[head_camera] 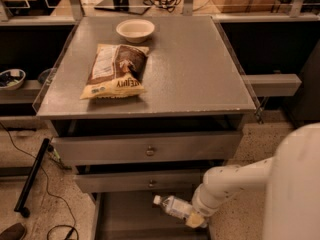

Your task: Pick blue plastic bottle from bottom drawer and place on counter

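The blue plastic bottle (171, 206) lies on its side, white cap pointing left, just above the grey floor of the open bottom drawer (127, 215). My gripper (189, 215) reaches into that drawer from the right on the white arm and is shut on the bottle's base end. The counter (195, 69) is the speckled grey top above the drawers, well above the gripper.
On the counter's left half lies a yellow-brown snack bag (116, 71), with a white bowl (135, 30) behind it. Two knobbed drawers (150, 150) stick out above the bottom one. Dark side shelves flank the cabinet; a black pole (32, 176) and cables lie on the floor at left.
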Controlling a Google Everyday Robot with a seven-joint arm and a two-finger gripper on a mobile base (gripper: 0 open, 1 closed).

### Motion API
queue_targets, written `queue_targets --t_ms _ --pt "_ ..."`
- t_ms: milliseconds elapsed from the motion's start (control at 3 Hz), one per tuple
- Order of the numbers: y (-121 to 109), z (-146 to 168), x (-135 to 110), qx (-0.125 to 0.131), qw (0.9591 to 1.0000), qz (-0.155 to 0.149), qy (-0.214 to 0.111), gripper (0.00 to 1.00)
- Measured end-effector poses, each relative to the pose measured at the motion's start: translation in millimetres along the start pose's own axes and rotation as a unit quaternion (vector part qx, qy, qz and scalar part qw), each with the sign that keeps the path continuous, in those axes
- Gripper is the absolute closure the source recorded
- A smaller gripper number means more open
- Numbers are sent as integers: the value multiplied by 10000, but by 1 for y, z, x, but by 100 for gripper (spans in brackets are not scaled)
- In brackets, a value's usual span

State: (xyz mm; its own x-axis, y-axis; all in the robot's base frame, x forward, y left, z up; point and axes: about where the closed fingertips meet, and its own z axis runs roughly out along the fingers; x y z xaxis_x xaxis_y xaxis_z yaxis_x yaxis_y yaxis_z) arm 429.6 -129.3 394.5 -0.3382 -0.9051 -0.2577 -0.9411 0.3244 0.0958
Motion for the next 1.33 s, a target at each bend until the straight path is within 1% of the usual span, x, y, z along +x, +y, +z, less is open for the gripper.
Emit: queue_targets --t_ms 333,667,1000,1333 --pt "3 -34 6 152 9999 -43 53 100" --pt "8 -81 2 416 9990 -186 38 100" --pt "8 -81 2 416 9990 -186 38 100" --pt "9 -93 0 513 9982 -260 157 100"
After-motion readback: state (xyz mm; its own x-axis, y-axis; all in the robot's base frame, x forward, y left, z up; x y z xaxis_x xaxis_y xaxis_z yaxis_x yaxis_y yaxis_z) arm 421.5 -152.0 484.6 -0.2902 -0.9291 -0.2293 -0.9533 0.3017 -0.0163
